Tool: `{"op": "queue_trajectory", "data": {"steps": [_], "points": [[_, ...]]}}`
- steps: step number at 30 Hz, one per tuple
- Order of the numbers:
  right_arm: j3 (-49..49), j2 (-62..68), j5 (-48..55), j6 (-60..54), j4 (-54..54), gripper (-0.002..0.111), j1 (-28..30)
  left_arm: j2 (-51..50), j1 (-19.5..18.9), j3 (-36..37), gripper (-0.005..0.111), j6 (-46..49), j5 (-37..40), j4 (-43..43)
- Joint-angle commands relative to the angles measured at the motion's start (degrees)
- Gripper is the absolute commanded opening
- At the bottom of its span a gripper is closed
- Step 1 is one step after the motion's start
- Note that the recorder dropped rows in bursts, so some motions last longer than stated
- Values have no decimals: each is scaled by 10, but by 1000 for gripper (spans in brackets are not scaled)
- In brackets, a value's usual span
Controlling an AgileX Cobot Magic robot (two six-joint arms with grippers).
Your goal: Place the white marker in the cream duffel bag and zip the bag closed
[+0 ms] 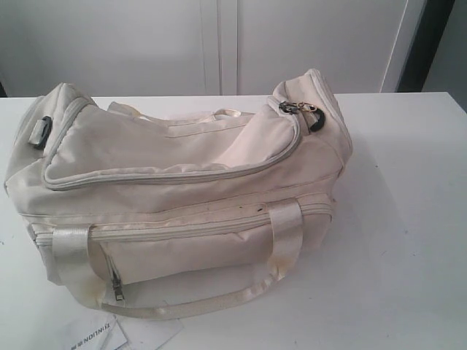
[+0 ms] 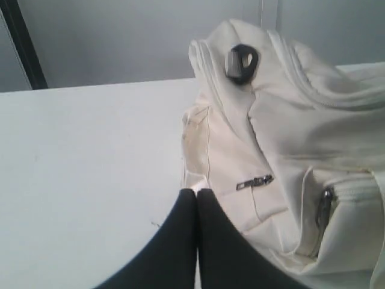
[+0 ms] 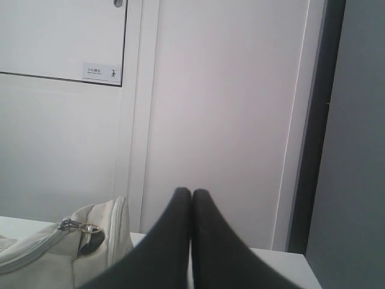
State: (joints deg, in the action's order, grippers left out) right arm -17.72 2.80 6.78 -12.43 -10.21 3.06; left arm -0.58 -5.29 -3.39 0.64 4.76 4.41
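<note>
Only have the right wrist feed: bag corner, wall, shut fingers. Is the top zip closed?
Observer: From the exterior view, yes as far as it shows. The top flap zip on the cream duffel bag looks shut along its curve, with the zip pulls at the bag's right end.
Operator: Marker anywhere?
Observer: No white marker shows on the table in any view. The bag's inside is hidden.
Operator: Left gripper?
Observer: The left gripper is shut on nothing, above the table beside the bag's end panel.
</note>
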Motion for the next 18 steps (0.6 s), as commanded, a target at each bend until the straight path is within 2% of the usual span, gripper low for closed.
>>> {"op": "queue_trajectory", "data": {"steps": [1, 4, 12, 18], "points": [[2, -2, -5, 3, -2, 0, 3, 6, 3, 33, 0, -6, -4, -2], [2, -2, -5, 3, -2, 0, 3, 6, 3, 34, 0, -6, -4, -2], [2, -2, -5, 3, -2, 0, 3, 6, 3, 34, 0, -6, 74, -10], [2, -2, -5, 3, -2, 0, 3, 6, 3, 34, 0, -6, 73, -10]]}}
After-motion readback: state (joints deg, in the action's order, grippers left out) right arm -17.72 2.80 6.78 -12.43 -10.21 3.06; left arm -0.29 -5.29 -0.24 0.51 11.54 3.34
